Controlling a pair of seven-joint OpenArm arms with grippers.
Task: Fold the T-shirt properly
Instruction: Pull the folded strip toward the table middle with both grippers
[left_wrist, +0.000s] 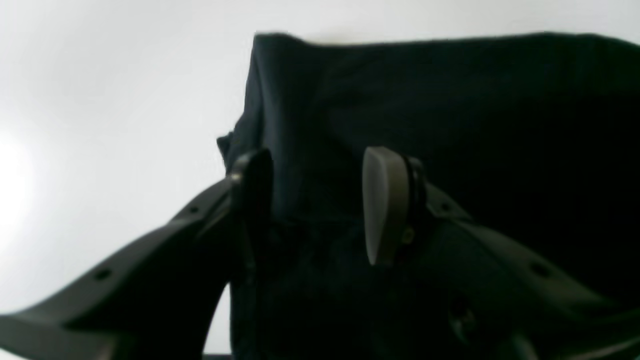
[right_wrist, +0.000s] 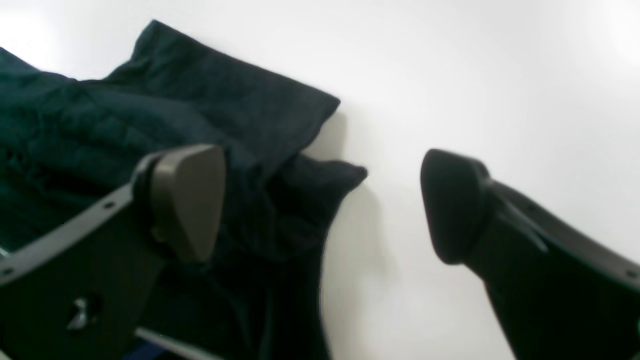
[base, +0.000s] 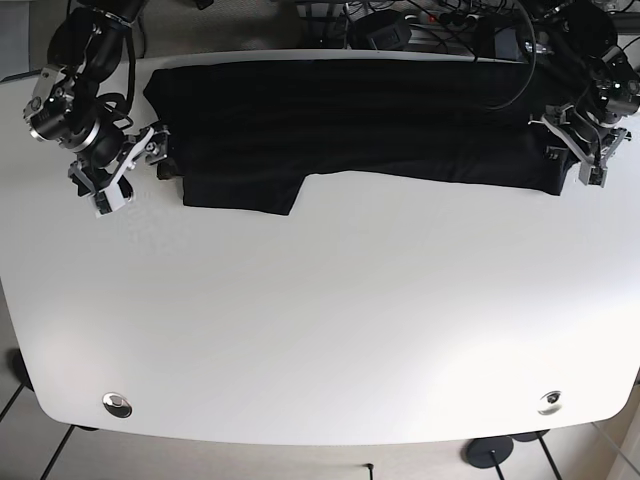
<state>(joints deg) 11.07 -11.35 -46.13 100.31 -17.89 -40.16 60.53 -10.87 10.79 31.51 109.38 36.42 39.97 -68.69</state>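
**A:** T-shirt (base: 350, 130) first — where does it lie?

**B:** Along the far edge of the white worktop (base: 320, 320), spread in a long dark band. It looks folded lengthwise already, with a sleeve end hanging lower near the base view's left side.

**A:** Starting on that side, then?

**B:** That is the right hand (base: 135, 160), at the sleeve end of the cloth. Its wrist camera shows the jaws wide apart, one pad (right_wrist: 187, 200) over the fabric, the other over bare worktop — so the cloth's edge sits between them, nothing pinched yet.

**A:** Why placed so?

**B:** I judge it straddles the edge in order to close on it and lift that end.

**A:** And at the other end?

**B:** The left hand (base: 585, 150), at the cloth's opposite end. Its jaws are also parted, with dark fabric between and below the pads (left_wrist: 382, 205); they are not pressed together on it.

**A:** Both ends at once?

**B:** Likely — holding both ends would keep the band straight for the next fold.
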